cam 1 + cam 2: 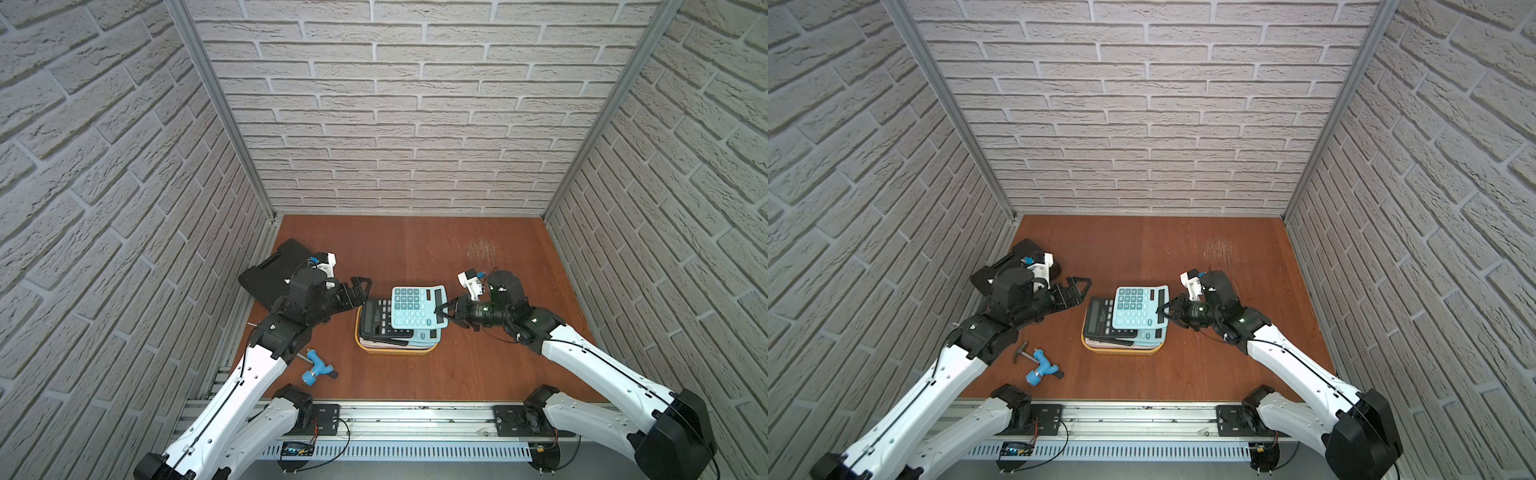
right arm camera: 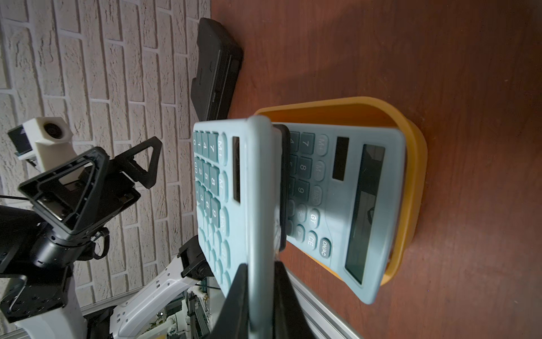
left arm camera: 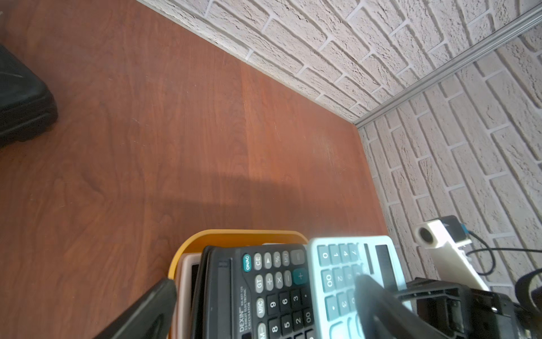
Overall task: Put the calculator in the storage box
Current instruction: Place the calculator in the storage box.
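The yellow storage box (image 1: 395, 352) (image 1: 1121, 353) stands mid-table and holds a stack: a black calculator (image 1: 376, 320) (image 3: 264, 293), a light blue one (image 2: 352, 205) and a pale one underneath. A second light blue calculator (image 1: 415, 307) (image 1: 1138, 307) (image 2: 261, 190) hangs tilted over that stack. My right gripper (image 1: 440, 311) (image 2: 259, 290) is shut on its right, display-end edge. My left gripper (image 1: 359, 291) (image 1: 1077, 291) (image 3: 264, 283) stands open just left of the box's back corner, with nothing between its fingers (image 3: 140, 311).
A flat black case (image 1: 274, 270) (image 2: 217, 64) lies at the back left, partly under my left arm. A blue-handled tool (image 1: 318, 368) and a small hammer (image 1: 1025, 353) lie at the front left. Brick walls close in three sides.
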Tool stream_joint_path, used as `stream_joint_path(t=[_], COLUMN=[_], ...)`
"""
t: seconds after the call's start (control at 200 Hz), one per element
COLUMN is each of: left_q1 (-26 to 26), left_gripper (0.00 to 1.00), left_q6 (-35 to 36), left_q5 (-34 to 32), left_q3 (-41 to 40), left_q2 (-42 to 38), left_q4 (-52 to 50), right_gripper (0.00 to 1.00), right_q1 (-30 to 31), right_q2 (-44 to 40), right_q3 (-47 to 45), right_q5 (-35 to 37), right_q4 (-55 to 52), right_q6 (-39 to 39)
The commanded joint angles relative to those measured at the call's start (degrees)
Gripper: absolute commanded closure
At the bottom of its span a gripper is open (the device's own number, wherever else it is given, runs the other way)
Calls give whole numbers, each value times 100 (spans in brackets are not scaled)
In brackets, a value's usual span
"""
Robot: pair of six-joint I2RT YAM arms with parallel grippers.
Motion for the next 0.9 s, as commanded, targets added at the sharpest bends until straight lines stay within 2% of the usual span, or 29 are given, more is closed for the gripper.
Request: stream_joint_path(t=[0.0,0.425,0.62,0.895], left_q1=[53,70,69,75], left_gripper=[2,2,2,2], left_q6=[190,132,136,132], left_q5=[-194,-14,-2,18], left_q3=[-166,-335,-370,-375], left_q2=[-78,83,102,98], left_q4=[-158,115,146,150], right_gripper=[97,97,97,79], right_q1=[121,264,300,309], right_q2=[40,638,819,755], right_q3=[50,-345,-445,-500], right_q5=[349,288,202,185], right_q4=[179,1252,1385,1228], right_q6=[51,425,396,363])
